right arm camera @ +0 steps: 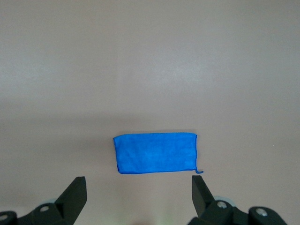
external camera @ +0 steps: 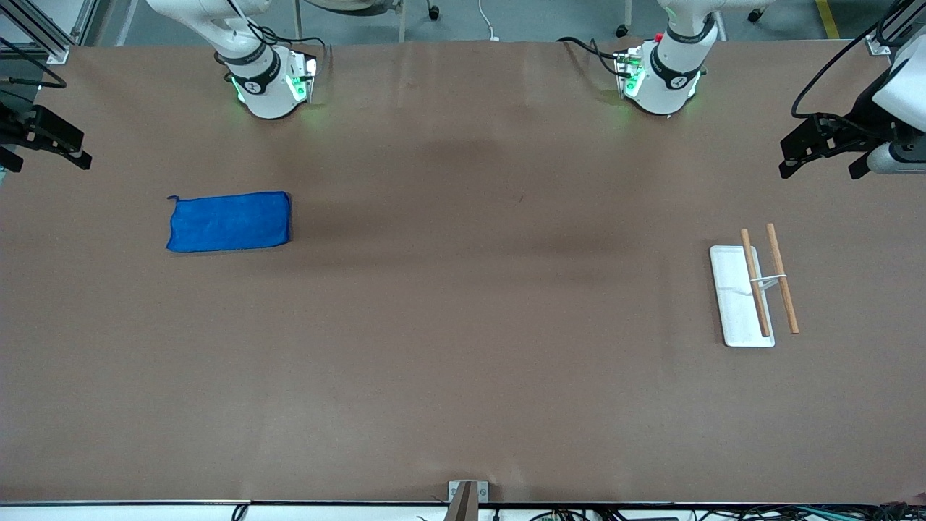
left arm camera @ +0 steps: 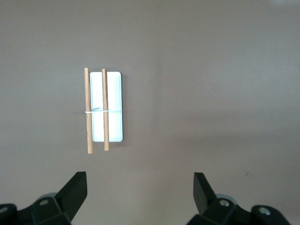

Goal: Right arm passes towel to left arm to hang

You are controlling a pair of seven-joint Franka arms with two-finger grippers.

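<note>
towel [external camera: 228, 221] flat, near right gripper [external camera: 51, 148]

A robotics lab bench, not a home or shop.

You're looking at two arm bases [external camera: 268, 79] bolted along one edge of a wide surface [external camera: 463, 362] covered in plain brown sheeting, with green status lights glowing on each. Aluminium framing [external camera: 43, 32] stands at the corner, cables [external camera: 723, 512] trail along the edge nearest the front camera, and chair castors [external camera: 434, 13] sit on a grey floor.
</note>
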